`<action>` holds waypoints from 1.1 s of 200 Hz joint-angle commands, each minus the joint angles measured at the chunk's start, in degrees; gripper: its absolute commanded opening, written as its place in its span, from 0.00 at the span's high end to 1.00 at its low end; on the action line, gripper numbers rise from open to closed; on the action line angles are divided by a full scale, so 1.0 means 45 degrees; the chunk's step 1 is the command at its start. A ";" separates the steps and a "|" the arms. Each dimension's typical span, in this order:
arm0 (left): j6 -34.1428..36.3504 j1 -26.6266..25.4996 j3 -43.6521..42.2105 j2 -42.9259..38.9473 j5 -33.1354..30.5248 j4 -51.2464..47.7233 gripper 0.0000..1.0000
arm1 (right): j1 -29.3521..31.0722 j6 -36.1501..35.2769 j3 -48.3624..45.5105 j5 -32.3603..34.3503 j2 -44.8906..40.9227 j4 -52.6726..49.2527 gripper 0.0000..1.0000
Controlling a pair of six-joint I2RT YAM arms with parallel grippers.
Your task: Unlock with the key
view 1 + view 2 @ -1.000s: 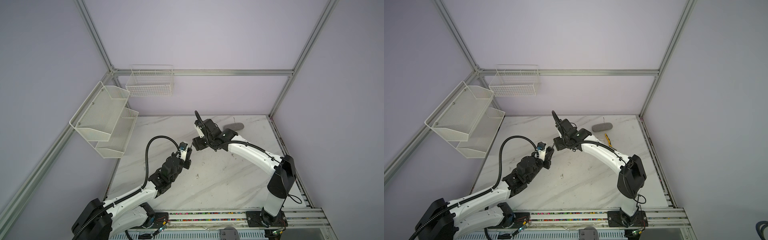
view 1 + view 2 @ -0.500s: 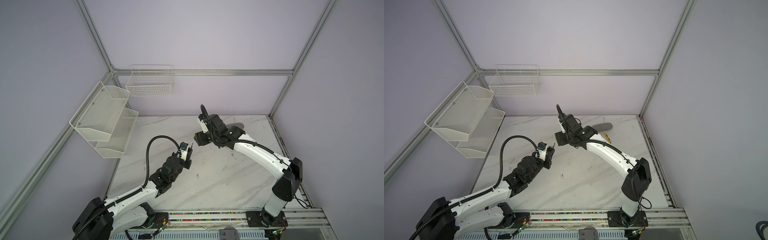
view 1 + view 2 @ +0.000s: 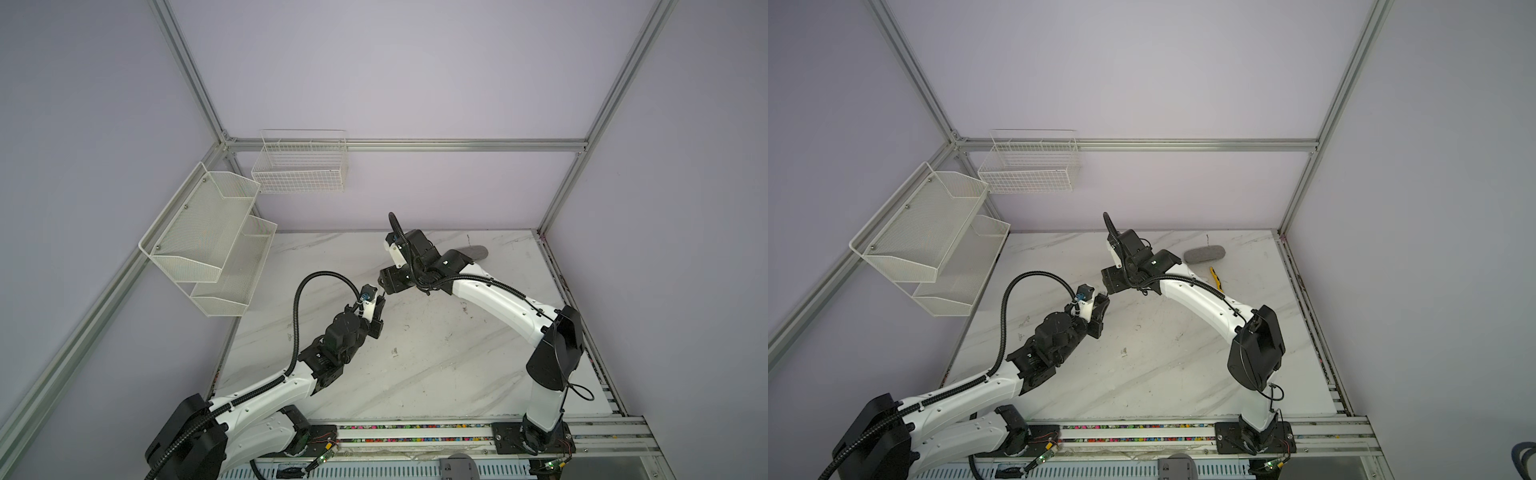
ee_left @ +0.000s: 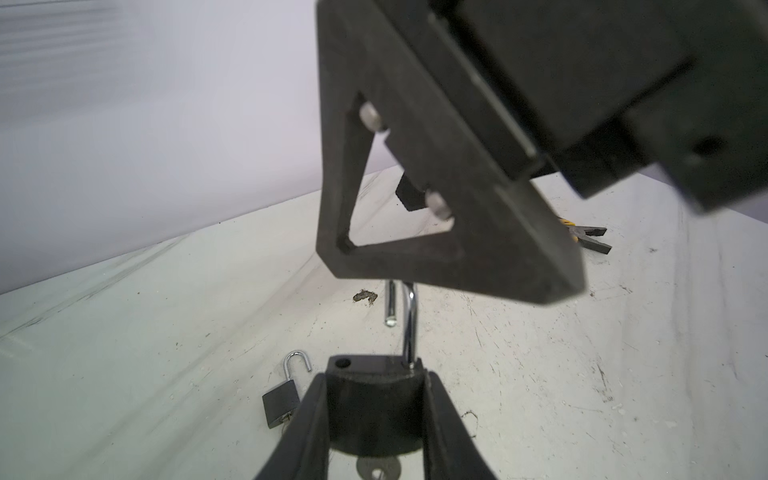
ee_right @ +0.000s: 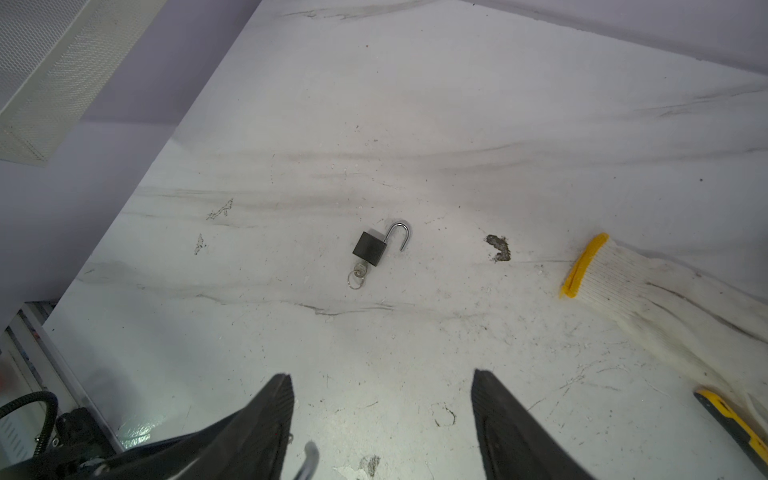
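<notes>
Compared with one second ago, only my right arm is showing a change: its wrist is sitting a little higher, while the left arm is staying as it was. The left pincer (image 4: pixel 376 378) is gripping the black padlock (image 4: pixel 374 415) by its body, and the key (image 4: pixel 378 471) is hanging from the underside, between the two fingers. One leg of the shackle (image 4: pixel 409 324) is already standing free, so I am judging this lock as opened. The right pincer (image 5: pixel 380 374) is open and empty, hovering directly over the shackle. Whether its finger is touching the steel, I cannot tell.

What I am fearing: if the right pincer comes down, it may press the shackle back into the body and lock it again. It may also twist the padlock in the left grip, and then the key may drop out.

Under both pincers the worktop (image 5: pixel 457 124) is white with grey veins, scratched and chipped. A second padlock (image 5: pixel 371 249), also open, is lying ahead of the right pincer, with a glove (image 5: pixel 623 286) and pliers (image 5: pixel 731 419) off to one side. Lilac walls, white mesh shelves (image 3: pixel 208 232) and a wire basket (image 3: pixel 299 166) are standing well beyond the left pincer.
</notes>
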 commanded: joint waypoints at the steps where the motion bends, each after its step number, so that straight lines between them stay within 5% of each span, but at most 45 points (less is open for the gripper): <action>1: 0.0268 -0.0007 -0.0219 -0.0296 -0.0175 0.0932 1.00 | -0.0167 -0.0086 0.0155 -0.0085 -0.0218 -0.0560 0.29; 161: 0.0003 -0.0010 -0.0199 -0.0047 -0.0382 0.0957 1.00 | -0.1285 -0.0212 -0.1897 -0.0951 -0.2200 -0.0061 0.29; 188: -0.1338 -0.0011 0.0382 0.0077 -0.0541 -0.0390 1.00 | -0.1852 0.0407 -0.2631 -0.0173 -0.2685 0.0681 0.29; 220: -0.5056 -0.0118 0.2708 0.0913 -0.0353 -0.5281 1.00 | -0.2836 0.1759 -0.4913 -0.0356 -0.3843 0.3133 0.27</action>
